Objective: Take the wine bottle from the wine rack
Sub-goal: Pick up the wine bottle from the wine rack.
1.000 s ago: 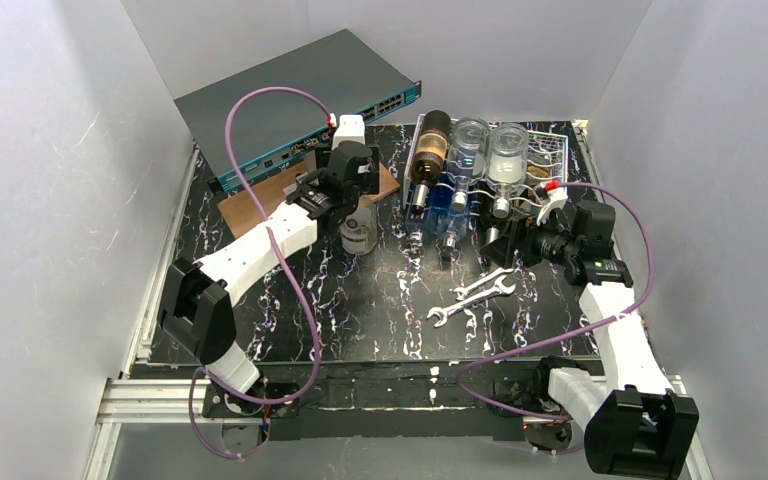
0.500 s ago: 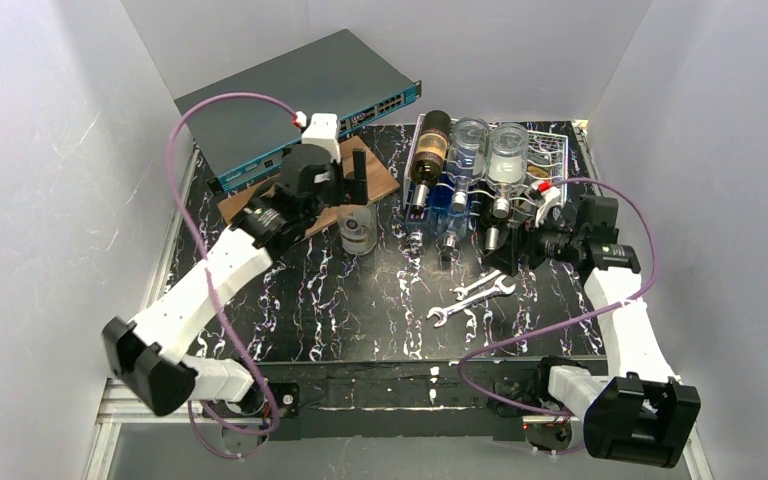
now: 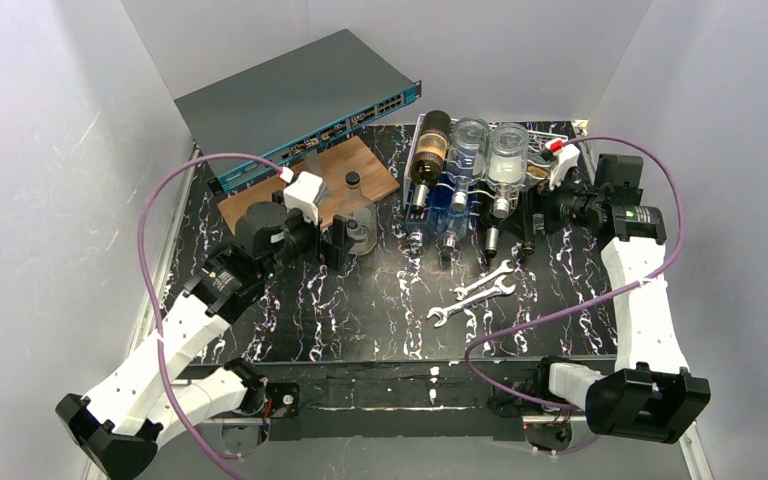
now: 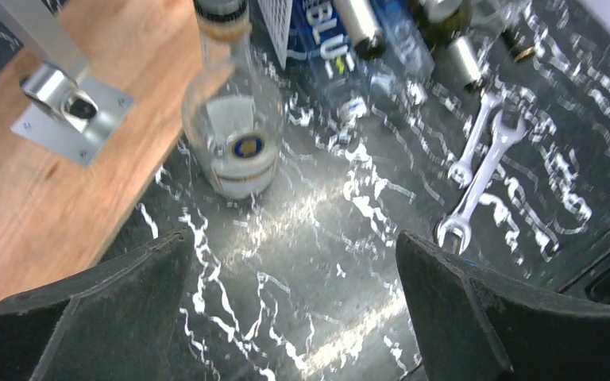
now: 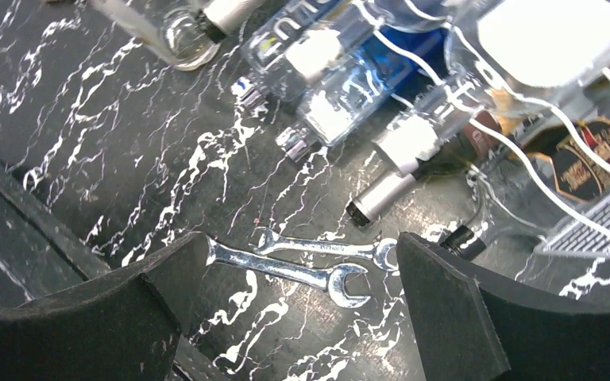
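Dark glass, the wine bottle lies in the left cradle of the wine rack, far on the worktop; both arms' jaws stand apart and empty, so I would clamp its neck squarely and draw it out along the cradle.

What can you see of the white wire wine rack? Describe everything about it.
The wine rack is thin white wire bent into wavy rows. It stands at the far right of the black marbled table. Bottles lie in it on their sides, necks toward the arms: a dark bottle at its left end, clear bottles beside it, bluish bottles lower down.
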{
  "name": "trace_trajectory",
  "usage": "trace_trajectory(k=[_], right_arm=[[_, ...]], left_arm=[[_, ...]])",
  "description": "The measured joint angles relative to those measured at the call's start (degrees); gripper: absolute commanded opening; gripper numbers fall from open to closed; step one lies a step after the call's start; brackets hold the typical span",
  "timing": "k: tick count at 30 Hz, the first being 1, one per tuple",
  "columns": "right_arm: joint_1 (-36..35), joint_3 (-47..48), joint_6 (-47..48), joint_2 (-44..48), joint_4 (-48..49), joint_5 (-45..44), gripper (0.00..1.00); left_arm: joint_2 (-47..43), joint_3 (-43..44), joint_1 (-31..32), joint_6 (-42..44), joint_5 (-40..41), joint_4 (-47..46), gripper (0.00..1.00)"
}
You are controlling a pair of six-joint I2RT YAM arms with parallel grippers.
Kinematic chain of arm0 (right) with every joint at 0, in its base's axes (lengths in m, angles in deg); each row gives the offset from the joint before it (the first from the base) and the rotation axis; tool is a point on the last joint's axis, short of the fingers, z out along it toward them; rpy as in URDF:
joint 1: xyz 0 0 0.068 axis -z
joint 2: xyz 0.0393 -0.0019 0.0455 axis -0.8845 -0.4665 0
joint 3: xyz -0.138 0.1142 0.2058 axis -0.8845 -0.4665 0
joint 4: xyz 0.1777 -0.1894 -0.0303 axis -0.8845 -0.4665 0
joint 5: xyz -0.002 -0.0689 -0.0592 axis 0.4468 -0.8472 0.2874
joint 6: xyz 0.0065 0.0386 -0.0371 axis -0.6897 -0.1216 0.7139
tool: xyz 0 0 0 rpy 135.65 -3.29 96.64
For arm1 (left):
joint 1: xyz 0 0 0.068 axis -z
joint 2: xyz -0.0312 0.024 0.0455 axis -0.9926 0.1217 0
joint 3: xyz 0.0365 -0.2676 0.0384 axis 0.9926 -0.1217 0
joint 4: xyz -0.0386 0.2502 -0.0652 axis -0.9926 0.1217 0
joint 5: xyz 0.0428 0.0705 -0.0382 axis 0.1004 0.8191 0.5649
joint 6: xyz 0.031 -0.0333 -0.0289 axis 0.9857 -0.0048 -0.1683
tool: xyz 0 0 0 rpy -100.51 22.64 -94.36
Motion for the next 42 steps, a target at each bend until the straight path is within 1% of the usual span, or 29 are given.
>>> trace_trajectory(k=[3,6,11,13,16,21,25,28,32,42], right_arm=[[0.0,0.5,-4.0,-1.4,1.7,-3.6,0.98],[0.0,0.7,-7.5,-3.8,3.1,-6.8,0.98],[-0.1,1.4,-12.7,-8.4,6.1,-12.0,0.98],[-0.8,1.5,-14.9,-9.8,7.7,-15.6,0.98],[-2.8,1.5,-18.5,-11.6,10.5,-20.9,0.98],[-8.7,1.5,-23.9,-14.0,14.8,-29.4,0.98],[-12.3,1.5,-27.9,-16.0,18.3,-35.0,0.92],[-13.0,1.5,-30.6,-17.5,20.5,-39.4,0.86],[-13.1,1.5,-33.2,-19.7,22.1,-43.6,0.76],[-13.6,-2.0,-36.7,-20.4,28.7,-46.4,0.69]], left_arm=[[-1.5,-4.4,0.0,1.3,-0.8,-0.5,0.98],[-4.8,-9.4,0.0,2.6,-0.6,-2.3,0.98],[-11.7,-16.2,0.0,4.5,1.4,-6.3,0.98],[-13.2,-17.8,0.0,4.7,2.2,-7.2,0.98],[-15.3,-20.2,-0.3,4.5,2.3,-7.7,0.98],[-17.1,-21.5,-0.3,5.1,2.9,-7.7,0.98],[-16.9,-21.5,-0.4,6.0,4.4,-7.7,0.98],[-16.5,-21.5,-0.5,6.4,4.9,-7.6,0.98],[-16.3,-21.5,-0.5,6.8,5.2,-7.6,0.98],[-15.7,-21.5,-0.6,7.0,6.0,-7.2,0.98]])
